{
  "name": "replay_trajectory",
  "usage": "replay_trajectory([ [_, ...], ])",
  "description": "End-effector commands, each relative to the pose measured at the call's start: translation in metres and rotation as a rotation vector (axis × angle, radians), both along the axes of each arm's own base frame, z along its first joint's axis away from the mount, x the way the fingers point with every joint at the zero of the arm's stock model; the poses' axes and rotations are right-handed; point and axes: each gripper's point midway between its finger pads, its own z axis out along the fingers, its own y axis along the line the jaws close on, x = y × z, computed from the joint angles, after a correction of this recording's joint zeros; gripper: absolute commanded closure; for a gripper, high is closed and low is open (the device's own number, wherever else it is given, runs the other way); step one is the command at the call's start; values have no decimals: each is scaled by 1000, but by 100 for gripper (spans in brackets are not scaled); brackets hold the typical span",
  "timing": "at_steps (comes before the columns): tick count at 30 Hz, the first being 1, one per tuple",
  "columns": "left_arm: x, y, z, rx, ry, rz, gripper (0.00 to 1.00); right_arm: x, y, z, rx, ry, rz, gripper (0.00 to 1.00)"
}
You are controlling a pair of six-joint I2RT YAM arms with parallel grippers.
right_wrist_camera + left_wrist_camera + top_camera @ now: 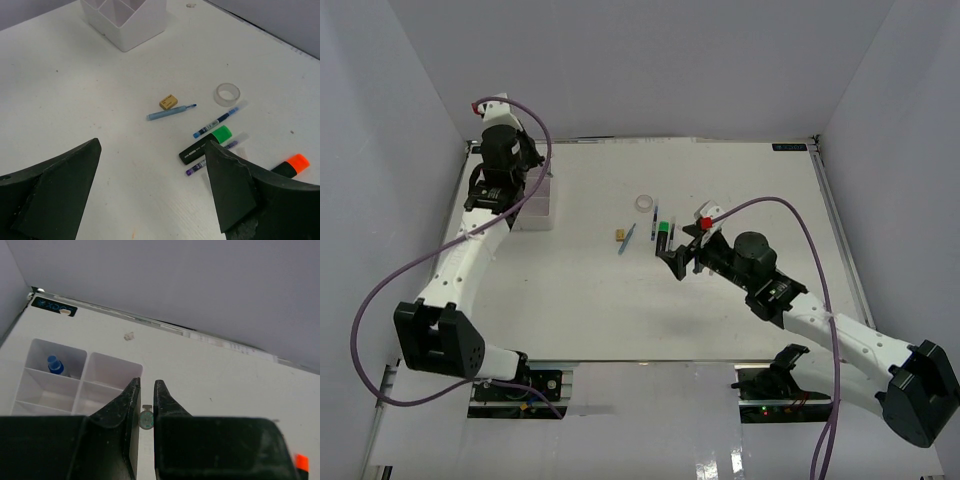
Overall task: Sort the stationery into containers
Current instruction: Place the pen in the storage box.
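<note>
The loose stationery lies mid-table: a tape ring (pixel 644 201) (pixel 227 94), a small yellow block (pixel 168 101), a light blue pen (pixel 170 112), a dark blue pen (pixel 216 122), a green-capped highlighter (pixel 205 142), a purple pen (pixel 210 159) and an orange-capped highlighter (pixel 292 164). The white organiser tray (pixel 535 205) (pixel 82 385) stands at the far left, with the blue-capped glue bottle (pixel 55 365) in a far compartment. My left gripper (pixel 146 385) hovers beside the tray's right edge, jaws nearly together with something small gripped. My right gripper (pixel 152 150) is wide open and empty, just in front of the pens. I see no eraser.
White walls enclose the table on the left, back and right. The tray also shows at the top of the right wrist view (pixel 127 20). Purple cables loop from both arms. The orange highlighter lies close to my right finger (pixel 235 185).
</note>
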Motion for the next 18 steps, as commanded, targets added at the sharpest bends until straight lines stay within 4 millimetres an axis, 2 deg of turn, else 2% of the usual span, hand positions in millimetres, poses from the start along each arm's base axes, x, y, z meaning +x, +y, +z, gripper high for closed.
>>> replay_trajectory([
  [1, 30, 23, 15, 22, -29, 38, 94, 2, -9, -3, -23, -10, -43, 10],
  [2, 42, 27, 2, 21, -2, 42, 94, 2, -10, -2, -22, -12, -47, 10],
  [3, 49, 34, -1, 19, 0, 51, 94, 2, -11, -3, -25, -14, -49, 10],
  [4, 57, 38, 6, 16, -27, 61, 94, 2, -12, -4, -27, -14, -52, 10],
  [5, 63, 41, 3, 21, -25, 66, 94, 1, -13, -5, -28, -13, -54, 10],
  [6, 73, 48, -10, 24, -5, 79, 94, 1, -14, -7, -31, -11, -55, 10],
  [8, 85, 56, -8, 16, -18, 91, 94, 1, -14, -8, -33, -9, -55, 10],
  [9, 93, 62, -22, 10, 8, 89, 94, 0, -15, -10, -37, -7, -56, 10],
  [11, 103, 68, -25, 0, 9, 97, 94, 0, -14, -13, -42, -1, -56, 10],
  [12, 110, 71, -33, -2, 12, 97, 92, 1, -15, -15, -45, 0, -59, 10],
  [15, 120, 71, -44, -1, 9, 84, 87, 2, -14, -19, -53, 10, -61, 10],
  [16, 124, 71, -55, -2, 28, 82, 86, 3, -14, -20, -56, 14, -64, 10],
  [18, 128, 70, -64, -11, 41, 74, 82, 4, -12, -24, -66, 25, -59, 9],
])
